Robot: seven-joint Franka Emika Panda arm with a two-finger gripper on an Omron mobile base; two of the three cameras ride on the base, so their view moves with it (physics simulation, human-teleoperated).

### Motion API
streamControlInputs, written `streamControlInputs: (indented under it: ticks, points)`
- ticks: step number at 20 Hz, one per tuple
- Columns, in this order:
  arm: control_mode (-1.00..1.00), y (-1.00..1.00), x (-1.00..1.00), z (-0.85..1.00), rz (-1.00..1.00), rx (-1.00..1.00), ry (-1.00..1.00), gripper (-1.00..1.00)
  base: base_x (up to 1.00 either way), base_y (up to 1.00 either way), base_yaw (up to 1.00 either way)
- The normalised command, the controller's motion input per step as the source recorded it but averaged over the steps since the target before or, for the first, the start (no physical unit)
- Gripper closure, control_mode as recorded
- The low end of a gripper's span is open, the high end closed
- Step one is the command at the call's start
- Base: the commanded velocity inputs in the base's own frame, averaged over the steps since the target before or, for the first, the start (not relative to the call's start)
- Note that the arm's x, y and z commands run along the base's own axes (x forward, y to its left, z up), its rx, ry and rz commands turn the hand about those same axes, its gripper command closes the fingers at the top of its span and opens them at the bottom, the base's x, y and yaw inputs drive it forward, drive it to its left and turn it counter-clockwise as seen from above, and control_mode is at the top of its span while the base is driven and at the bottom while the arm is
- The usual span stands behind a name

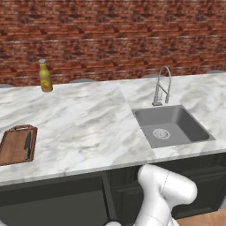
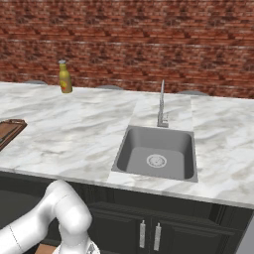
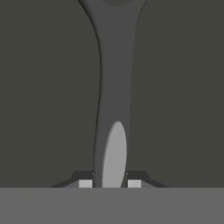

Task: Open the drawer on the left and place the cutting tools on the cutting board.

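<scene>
Grey metal runs up the middle of the hand view: a slim grey wide-headed tool (image 3: 114,87) with a narrow handle that flares toward the top edge, lying on the flat dark charcoal floor of the drawer (image 3: 43,87). The claw (image 3: 110,183) has its 2 fingertips (image 3: 85,183) drawn in against either side of the handle's lower end, pinching it. The tool looks stiff and light, but smooth metal may slip or swing, so a hold nearer the handle's middle would probably carry steadier than this end grip.

Both base views show what the hand camera cannot. On the white marble counter (image 1: 88,128) at the far left lies the brown wooden cutting board with rounded corners (image 1: 11,148), with the black-handled dark-bladed knife (image 1: 27,145) already on it. The right base view catches just the board's corner (image 2: 10,130). Behind stands a yellow bottle (image 1: 45,76); to the right, a grey sink (image 1: 170,126).
</scene>
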Motion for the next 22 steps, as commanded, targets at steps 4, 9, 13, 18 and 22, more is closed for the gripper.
streamControlInputs:
  ticks: [4, 9, 13, 18, 22]
  points:
    - [-1.0, -0.42, -0.24, 0.06, -0.08, 0.0, 0.0, 1.0, 0.0, 0.0, 0.0]
    - [-1.0, -0.58, -0.46, 0.48, -0.07, 0.0, 0.0, 1.0, 0.0, 0.0, 0.0]
    - [-1.0, -0.45, -0.24, 0.79, -0.03, 0.0, -0.01, 1.0, 0.0, 0.0, 0.0]
    - [-1.0, -0.32, 0.0, 0.88, -0.02, 0.0, 0.0, 1.0, 0.0, 0.0, 0.0]
    - [-1.0, -0.15, 0.01, 0.99, -0.01, 0.0, -0.01, 1.0, 0.0, 0.0, 0.0]
